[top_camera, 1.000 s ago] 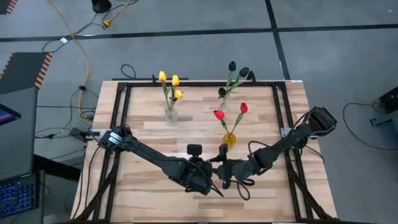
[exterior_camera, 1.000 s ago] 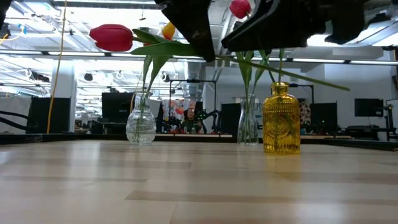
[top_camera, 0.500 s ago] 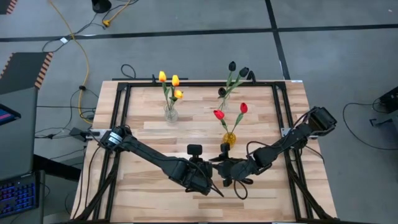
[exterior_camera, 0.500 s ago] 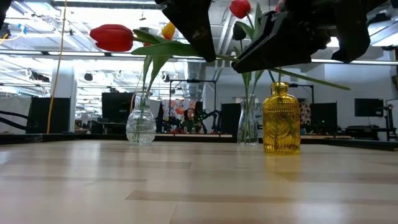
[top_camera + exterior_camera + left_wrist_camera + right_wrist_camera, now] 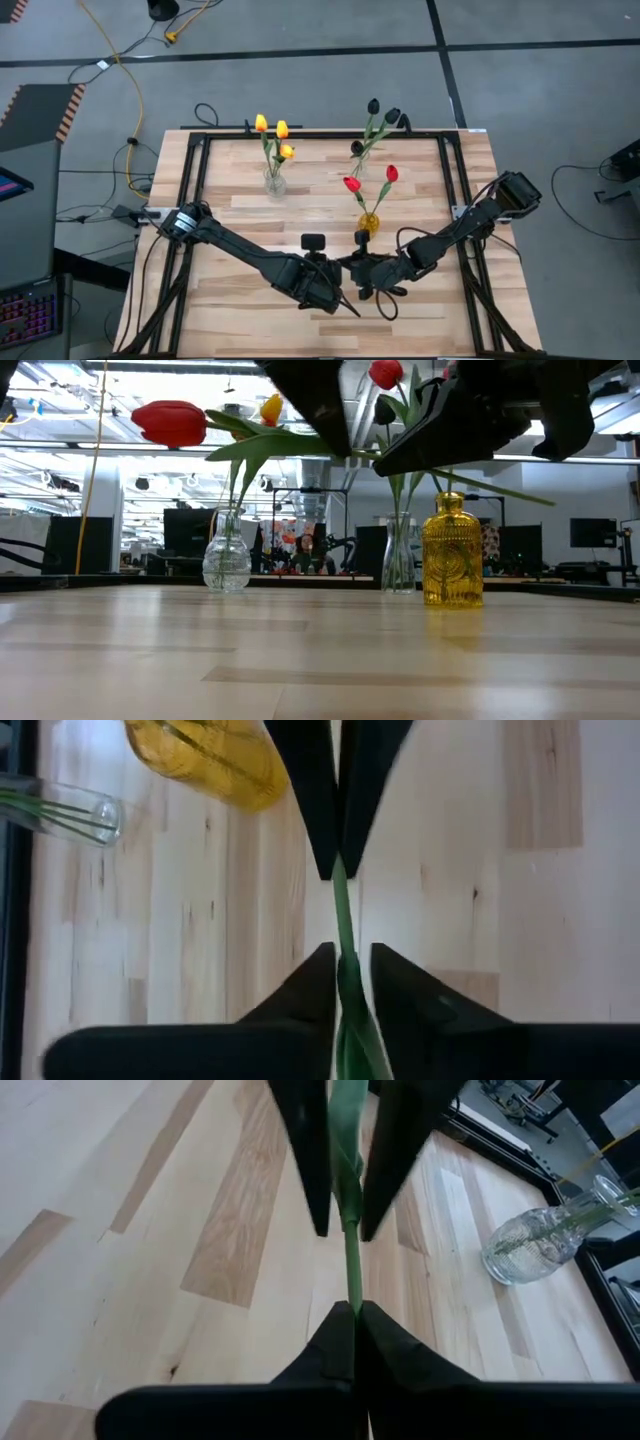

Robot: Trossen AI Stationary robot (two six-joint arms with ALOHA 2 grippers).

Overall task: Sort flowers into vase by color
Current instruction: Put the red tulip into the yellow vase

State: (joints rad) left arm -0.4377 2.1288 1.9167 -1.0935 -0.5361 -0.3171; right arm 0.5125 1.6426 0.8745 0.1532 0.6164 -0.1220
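Above the near half of the table (image 5: 250,290), a red tulip (image 5: 168,422) is changing carriers in mid-air, its long axis lying level and running across the table, bud out to the left in the low view and stem (image 5: 343,925) trailing right toward the two arms. The left gripper (image 5: 347,975), reaching in from the table's left side, has its jaws parted a little around the stem, the fingers flanking it with a visible gap on one side, so it reads as loosened rather than clamped. Directly opposite, tip to tip along the same line, the right gripper (image 5: 354,1325) has its jaws pinched closed on the stem, which runs straight between both pairs of fingers. The stem thus lies in line with both sets of jaws, and the right arm appears to hold the flower alone. Just beyond the grippers stands the yellow vase (image 5: 370,222), already holding two red tulips and nearer the right arm, the likely destination; the clear vases with yellow (image 5: 274,183) and dark blooms (image 5: 361,167) stand farther back.
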